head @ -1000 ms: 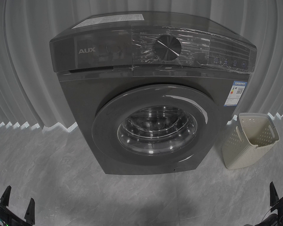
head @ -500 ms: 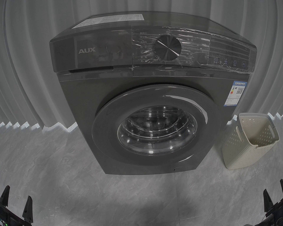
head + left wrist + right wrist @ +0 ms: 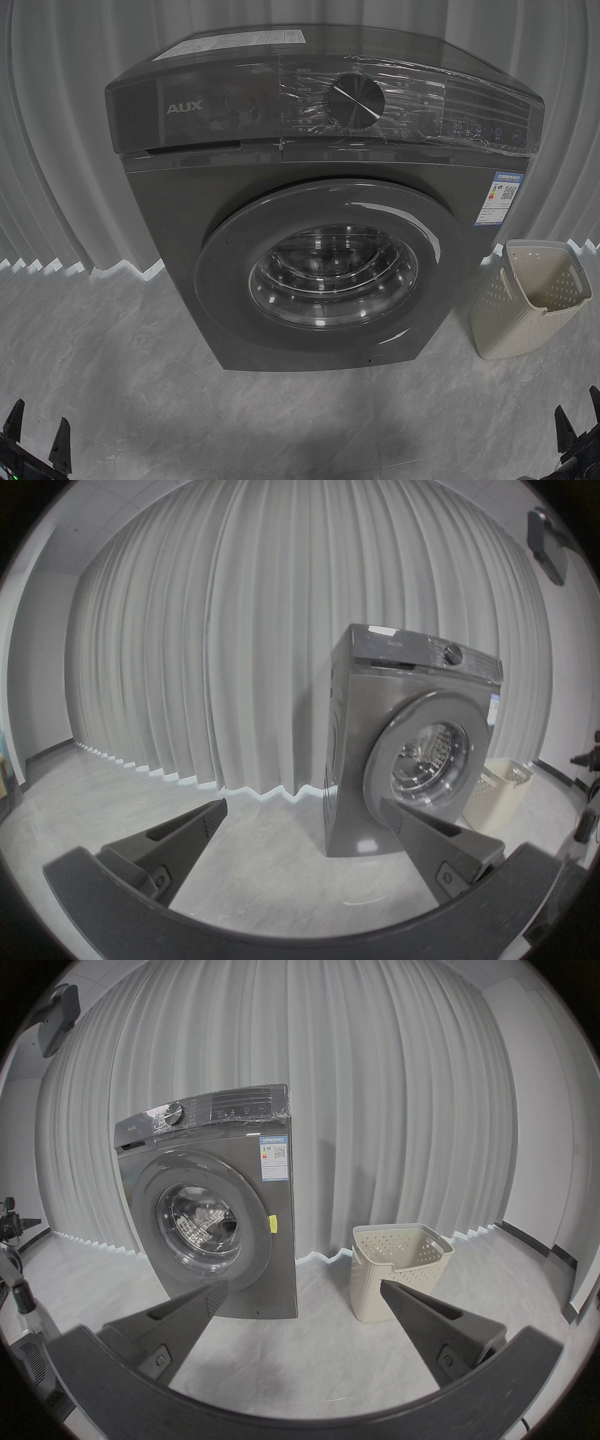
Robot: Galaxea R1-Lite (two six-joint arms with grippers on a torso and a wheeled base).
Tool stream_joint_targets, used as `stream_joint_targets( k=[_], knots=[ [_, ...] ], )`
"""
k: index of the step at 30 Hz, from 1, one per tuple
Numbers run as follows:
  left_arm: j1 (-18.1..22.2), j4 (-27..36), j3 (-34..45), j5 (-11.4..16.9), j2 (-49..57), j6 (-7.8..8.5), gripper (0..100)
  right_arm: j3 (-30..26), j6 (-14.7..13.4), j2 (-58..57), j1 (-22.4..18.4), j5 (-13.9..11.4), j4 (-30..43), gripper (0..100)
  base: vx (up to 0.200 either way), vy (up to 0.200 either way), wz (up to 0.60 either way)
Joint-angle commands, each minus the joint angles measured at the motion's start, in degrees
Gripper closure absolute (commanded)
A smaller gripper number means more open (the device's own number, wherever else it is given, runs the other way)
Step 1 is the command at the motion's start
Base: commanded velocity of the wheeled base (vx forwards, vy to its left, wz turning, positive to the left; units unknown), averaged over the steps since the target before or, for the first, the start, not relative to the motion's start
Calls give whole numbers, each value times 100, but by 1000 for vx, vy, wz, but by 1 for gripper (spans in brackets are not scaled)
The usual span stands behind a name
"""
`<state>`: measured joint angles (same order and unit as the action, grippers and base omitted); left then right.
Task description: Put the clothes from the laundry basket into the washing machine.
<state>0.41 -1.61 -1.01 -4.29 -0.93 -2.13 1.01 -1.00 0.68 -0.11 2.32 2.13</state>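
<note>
Grey washing machine [image 3: 187, 206] stands on pale tiled floor [image 3: 187, 387], round door [image 3: 331, 275] shut. Cream laundry basket [image 3: 500, 312] sits upright just beside it, on the robot's right. Left gripper [image 3: 301, 808] and right gripper [image 3: 303, 1286] hang low, well apart from the machine, jaws wide, holding nothing.

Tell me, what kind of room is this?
Probably a staged laundry area: a grey front-loading washing machine on a grey floor, a cream laundry basket beside it, pale curtains behind.

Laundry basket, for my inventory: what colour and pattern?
Cream laundry basket with perforated walls; clearest in right wrist view.
</note>
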Motion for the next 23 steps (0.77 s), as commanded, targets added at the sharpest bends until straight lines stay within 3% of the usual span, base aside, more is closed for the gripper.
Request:
stream_joint_targets(
  k=[1,4,6,23],
  knots=[
    [-24,231,75,517,66,257,0,-13,82,-68,11,-109,-2,0,0,0,0],
    [-24,187,92,526,66,257,0,-13,109,-68,11,-258,-11,0,0,0,0],
    [-24,187,84,517,75,205,0,-22,91,-68,11,-258,-11,0,0,0,0],
    [-15,187,92,517,75,231,0,-13,109,-68,11,-267,-2,0,0,0,0]
  ],
)
